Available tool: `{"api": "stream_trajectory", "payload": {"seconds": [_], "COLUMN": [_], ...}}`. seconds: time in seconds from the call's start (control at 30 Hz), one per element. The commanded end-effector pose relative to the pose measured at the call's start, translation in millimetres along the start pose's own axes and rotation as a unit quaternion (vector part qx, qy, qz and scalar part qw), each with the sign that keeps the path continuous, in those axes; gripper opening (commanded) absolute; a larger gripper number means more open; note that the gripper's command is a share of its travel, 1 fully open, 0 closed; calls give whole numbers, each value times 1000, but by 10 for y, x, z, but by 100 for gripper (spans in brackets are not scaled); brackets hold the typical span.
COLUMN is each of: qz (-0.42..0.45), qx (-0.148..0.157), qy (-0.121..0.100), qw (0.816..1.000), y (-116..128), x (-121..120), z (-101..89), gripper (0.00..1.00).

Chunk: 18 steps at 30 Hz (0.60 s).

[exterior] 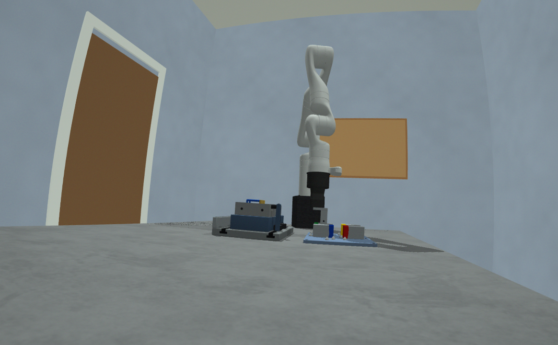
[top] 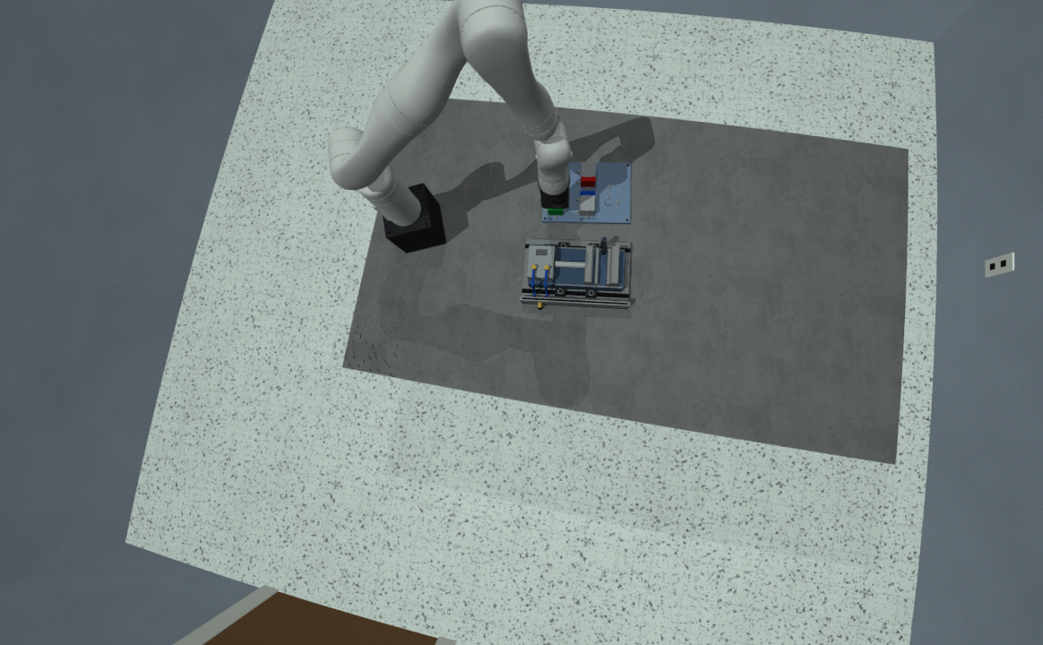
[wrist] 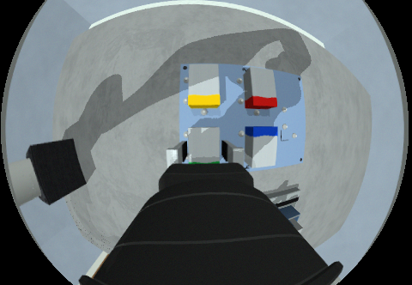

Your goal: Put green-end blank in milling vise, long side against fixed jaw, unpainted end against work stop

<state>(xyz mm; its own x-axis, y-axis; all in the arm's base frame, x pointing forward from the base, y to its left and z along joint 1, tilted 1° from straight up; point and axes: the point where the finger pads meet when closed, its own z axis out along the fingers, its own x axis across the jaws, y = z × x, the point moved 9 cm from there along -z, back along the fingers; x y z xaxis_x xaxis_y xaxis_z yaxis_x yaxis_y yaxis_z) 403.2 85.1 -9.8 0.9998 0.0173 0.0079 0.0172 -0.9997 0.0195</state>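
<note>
The blank with the green end [wrist: 204, 148] lies on the light blue plate [wrist: 240, 116], its green end [top: 555, 210] at the plate's corner nearest the vise. My gripper [wrist: 204, 148] is open and stands straight above this blank, one finger on each long side of it; in the side view a finger [exterior: 320, 214] hangs just over the plate. Whether the fingers touch the blank I cannot tell. The milling vise [top: 577, 270] stands beside the plate with nothing between its jaws; it also shows in the side view [exterior: 253, 221].
Three more blanks lie on the plate: yellow end [wrist: 204, 93], red end [wrist: 261, 93], blue end [wrist: 261, 144]. The arm's black base [top: 414, 218] stands to the left of the plate. Blue hoses [top: 539, 280] run to the vise's left block.
</note>
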Motion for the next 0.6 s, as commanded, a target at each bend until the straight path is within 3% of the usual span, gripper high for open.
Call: {"api": "stream_trajectory", "payload": {"seconds": [0.0, 0.57], "qz": [0, 0], "qx": [0, 0], "qy": [0, 0], "qw": [1000, 1000], "y": [0, 1], "x": [0, -5], "z": [4, 22], "gripper": [100, 100]}}
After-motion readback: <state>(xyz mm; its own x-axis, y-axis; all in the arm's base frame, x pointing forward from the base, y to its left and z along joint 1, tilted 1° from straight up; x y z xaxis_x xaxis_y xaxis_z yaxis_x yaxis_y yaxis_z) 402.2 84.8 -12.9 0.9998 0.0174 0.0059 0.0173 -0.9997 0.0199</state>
